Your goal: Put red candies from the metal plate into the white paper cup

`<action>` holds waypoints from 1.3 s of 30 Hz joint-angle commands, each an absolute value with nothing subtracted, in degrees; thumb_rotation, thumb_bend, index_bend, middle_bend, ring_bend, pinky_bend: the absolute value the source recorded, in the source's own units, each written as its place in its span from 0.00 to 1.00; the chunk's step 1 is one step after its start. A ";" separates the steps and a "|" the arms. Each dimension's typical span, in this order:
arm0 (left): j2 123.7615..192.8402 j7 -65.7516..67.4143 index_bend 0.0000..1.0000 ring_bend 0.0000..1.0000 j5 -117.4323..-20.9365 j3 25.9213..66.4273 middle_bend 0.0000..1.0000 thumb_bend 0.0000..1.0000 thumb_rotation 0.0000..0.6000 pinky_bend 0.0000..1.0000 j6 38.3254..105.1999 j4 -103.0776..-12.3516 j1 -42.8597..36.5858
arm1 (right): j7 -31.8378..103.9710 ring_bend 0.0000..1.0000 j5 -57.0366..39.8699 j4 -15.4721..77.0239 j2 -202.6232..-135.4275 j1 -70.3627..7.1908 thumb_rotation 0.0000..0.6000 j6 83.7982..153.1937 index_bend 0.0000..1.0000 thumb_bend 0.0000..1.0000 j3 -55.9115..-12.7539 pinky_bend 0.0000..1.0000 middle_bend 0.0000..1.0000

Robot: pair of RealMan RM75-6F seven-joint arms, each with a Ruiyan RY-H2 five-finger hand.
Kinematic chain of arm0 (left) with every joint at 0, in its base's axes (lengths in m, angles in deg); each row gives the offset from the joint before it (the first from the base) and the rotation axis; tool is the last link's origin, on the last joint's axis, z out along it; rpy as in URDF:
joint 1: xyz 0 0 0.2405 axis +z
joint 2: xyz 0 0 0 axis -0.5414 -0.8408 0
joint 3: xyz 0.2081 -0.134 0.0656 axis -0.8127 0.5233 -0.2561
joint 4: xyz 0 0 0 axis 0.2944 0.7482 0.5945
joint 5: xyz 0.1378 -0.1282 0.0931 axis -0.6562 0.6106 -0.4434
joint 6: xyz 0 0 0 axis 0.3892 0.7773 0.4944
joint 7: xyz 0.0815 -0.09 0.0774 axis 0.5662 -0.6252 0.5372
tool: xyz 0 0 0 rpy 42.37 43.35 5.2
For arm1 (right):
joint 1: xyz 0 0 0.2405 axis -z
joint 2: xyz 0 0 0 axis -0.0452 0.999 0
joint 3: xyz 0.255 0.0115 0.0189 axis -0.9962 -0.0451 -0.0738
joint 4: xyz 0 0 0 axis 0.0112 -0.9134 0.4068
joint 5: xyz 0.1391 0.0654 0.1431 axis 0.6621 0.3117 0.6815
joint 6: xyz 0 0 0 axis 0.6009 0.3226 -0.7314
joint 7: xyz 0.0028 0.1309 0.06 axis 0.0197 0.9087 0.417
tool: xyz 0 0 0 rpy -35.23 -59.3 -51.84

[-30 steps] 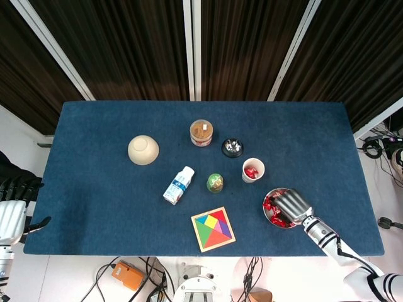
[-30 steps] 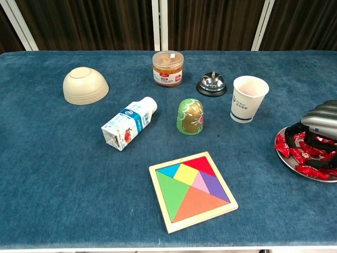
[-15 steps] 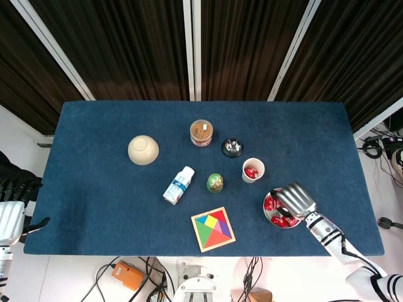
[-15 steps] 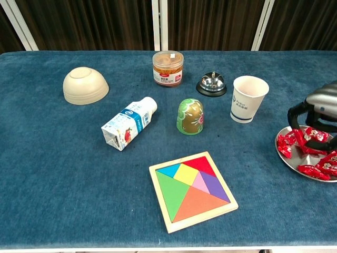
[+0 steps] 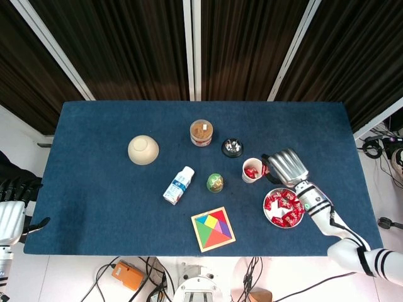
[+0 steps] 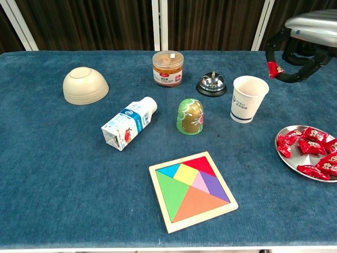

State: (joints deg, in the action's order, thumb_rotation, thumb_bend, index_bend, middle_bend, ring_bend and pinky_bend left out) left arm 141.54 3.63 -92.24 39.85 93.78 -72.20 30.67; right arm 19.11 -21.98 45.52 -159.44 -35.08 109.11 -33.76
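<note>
The metal plate (image 5: 269, 216) (image 6: 283, 158) lies at the table's near right with several red candies (image 5: 284, 208) (image 6: 310, 149) on it. The white paper cup (image 5: 252, 170) (image 6: 247, 98) stands just beyond it with red candy inside, seen from the head view. My right hand (image 5: 286, 165) (image 6: 300, 42) hovers above and just right of the cup, pinching one red candy (image 6: 272, 69) in its fingertips. My left hand (image 5: 14, 211) hangs off the table's left edge, holding nothing.
A service bell (image 6: 211, 83), a lidded jar (image 6: 168, 68), a green egg-shaped toy (image 6: 190, 116), a milk carton (image 6: 129, 123), an overturned cream bowl (image 6: 85, 85) and a tangram puzzle (image 6: 192, 190) stand left of the cup.
My right hand has risen from the plate with a red candy and moved away from me to beside the cup. The left hand has not moved.
</note>
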 commanded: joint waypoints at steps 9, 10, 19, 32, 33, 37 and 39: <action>141.81 3.20 0.23 0.03 -91.74 40.09 0.15 0.00 1.00 0.00 92.84 -71.33 30.21 | 13.15 1.00 -16.11 42.27 -164.05 -39.18 1.00 105.48 0.45 0.55 -34.50 1.00 0.95; 141.84 3.17 0.23 0.03 -91.69 40.11 0.15 0.00 1.00 0.00 92.77 -71.25 30.17 | 13.09 1.00 -15.95 42.31 -164.07 -39.19 1.00 105.59 0.43 0.53 -34.48 1.00 0.95; 142.08 2.99 0.23 0.03 -91.85 40.12 0.15 0.00 1.00 0.00 92.64 -71.08 29.98 | 16.90 1.00 -24.56 46.27 -160.80 -35.88 1.00 112.60 0.40 0.50 -31.13 1.00 0.95; 142.20 2.89 0.23 0.03 -92.37 39.97 0.15 0.00 1.00 0.00 93.13 -71.27 30.06 | 21.52 1.00 -39.02 38.24 -161.21 -30.16 1.00 116.09 0.54 0.47 -19.24 1.00 0.95; 142.18 2.91 0.23 0.03 -92.41 39.93 0.15 0.00 1.00 0.00 93.23 -71.29 30.12 | 21.43 1.00 -39.25 37.31 -161.76 -29.95 1.00 115.97 0.54 0.46 -18.94 1.00 0.95; 142.10 2.94 0.23 0.03 -92.44 39.84 0.15 0.00 1.00 0.00 93.56 -71.39 30.37 | 21.05 1.00 -40.11 34.69 -163.35 -29.52 1.00 115.92 0.54 0.46 -18.40 1.00 0.95; 142.01 3.00 0.23 0.03 -92.43 39.81 0.15 0.00 1.00 0.00 93.69 -71.45 30.48 | 21.25 1.00 -40.32 33.94 -163.92 -29.34 1.00 116.12 0.55 0.46 -18.45 1.00 0.95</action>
